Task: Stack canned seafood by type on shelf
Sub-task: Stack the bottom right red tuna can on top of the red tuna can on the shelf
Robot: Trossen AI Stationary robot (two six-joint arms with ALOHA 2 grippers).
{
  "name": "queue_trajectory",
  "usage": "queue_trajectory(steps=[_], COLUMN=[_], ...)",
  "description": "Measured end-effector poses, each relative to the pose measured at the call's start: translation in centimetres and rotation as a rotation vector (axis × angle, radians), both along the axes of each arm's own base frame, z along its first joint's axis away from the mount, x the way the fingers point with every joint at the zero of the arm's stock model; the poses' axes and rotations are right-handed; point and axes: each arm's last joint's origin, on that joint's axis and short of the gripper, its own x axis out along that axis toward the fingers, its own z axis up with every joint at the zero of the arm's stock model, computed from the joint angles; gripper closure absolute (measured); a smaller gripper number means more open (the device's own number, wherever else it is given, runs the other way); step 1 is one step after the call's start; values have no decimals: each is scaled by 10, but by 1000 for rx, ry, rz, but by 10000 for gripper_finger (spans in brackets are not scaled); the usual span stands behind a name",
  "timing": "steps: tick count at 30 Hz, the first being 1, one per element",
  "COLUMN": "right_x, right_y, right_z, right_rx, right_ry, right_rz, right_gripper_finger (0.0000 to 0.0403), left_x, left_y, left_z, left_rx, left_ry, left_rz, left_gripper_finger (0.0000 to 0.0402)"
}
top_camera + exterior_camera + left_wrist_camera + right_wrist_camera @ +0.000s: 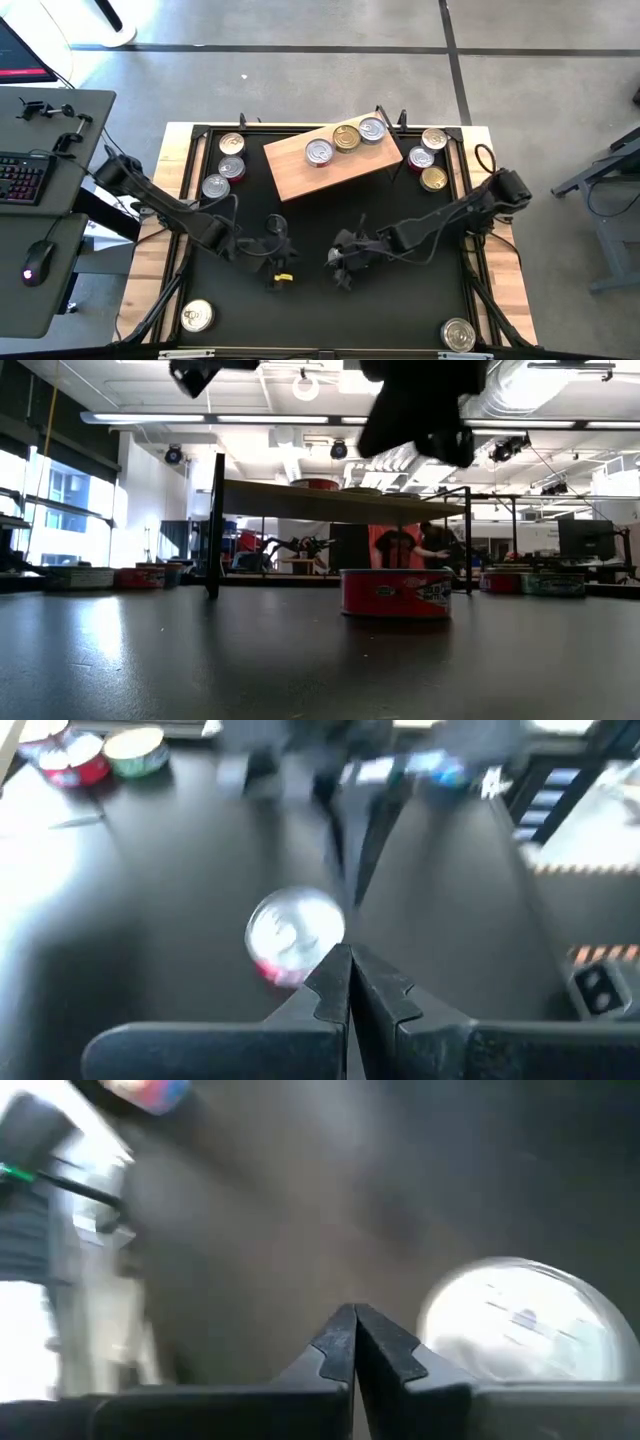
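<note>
Low view: right arm (420, 405) cut off, shelf (330, 503) cans hidden

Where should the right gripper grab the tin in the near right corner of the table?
Judging by its pose, take the corner tin across its round side wall, coming straight down: it lies flat, lid up, standing alone. The right gripper, now shut, would need to open first.

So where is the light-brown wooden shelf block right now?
In the high view, the light-brown wooden shelf block lies tilted at the table's far middle, carrying three round tins, between can groups on both sides.
</note>
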Motion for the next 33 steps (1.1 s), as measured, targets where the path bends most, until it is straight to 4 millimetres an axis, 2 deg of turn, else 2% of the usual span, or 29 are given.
queue_trajectory(steps=[3, 6, 9, 12, 17, 20, 25, 28, 33], right_x=[-6, -15, -30, -47, -65, -70, -68, -69, -72], right_y=[6, 9, 12, 20, 31, 30, 17, 9, 3], right_z=[14, 13, 5, -10, -41, -67, -85, -81, -54], right_rx=[-54, -53, -41, -27, 82, 168, 255, 249, 182], right_ry=[75, 163, 296, 389, 432, 388, 209, 147, 41], right_rz=[-12, -76, -146, -224, -303, -329, -357, -336, -196], right_gripper_finger=[403, 403, 403, 403, 403, 403, 403, 403, 403], left_x=[0, 12, 33, 51, 75, 84, 92, 91, 88], left_y=[6, 14, 25, 34, 33, 30, 29, 29, 28], left_z=[-3, -16, -35, -56, -71, -83, -105, -113, -114], left_rx=[27, 60, 21, 19, 49, 89, 85, 46, -59], left_ry=[30, -11, -42, 6, 39, 72, 132, 175, 196], left_rz=[9, -64, -170, -194, -193, -209, -195, -160, -79], left_gripper_finger=[401, 401, 402, 402, 401, 402, 401, 401, 401])
